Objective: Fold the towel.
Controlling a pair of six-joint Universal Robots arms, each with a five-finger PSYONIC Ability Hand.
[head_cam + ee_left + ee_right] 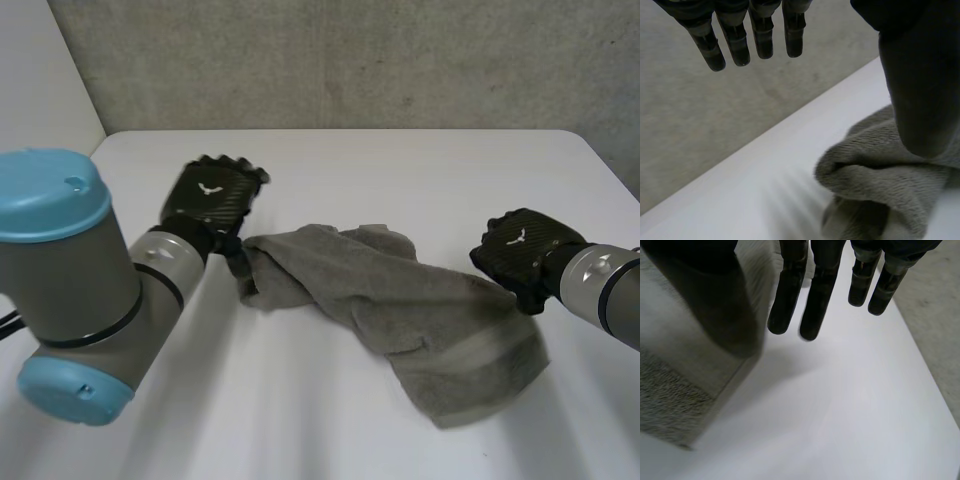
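Head view: grey towel [400,300] lies crumpled on white tabletop [400,170], unfolded, running diagonally from far-left end to a wider near-right end w/ a woven band along that end.

Left hand [212,195]: positioned at towel's far-left end, back of hand up.
Right hand [520,250]: positioned at towel's right edge, just above the wide end.
Grey wall [350,60] stands behind tabletop.

Left wrist view: left hand [735,45] is released; fingers straight, spread, clear of the cloth, w/ the wall [715,125] behind them. Thumb sits over the bunched end of towel [875,175]; contact btwn thumb and cloth cannot be confirmed. Bare tabotop adjoins the cloth: tabletop [765,190].

Right wrist view: right hand [820,300] is released; fingers straight, over bare tabletop [840,415], beside the cloth. Thumb is over the towel [670,390] near its banded edge; no pinch visible. Towel edge is not yet flat on tabletop at this end.
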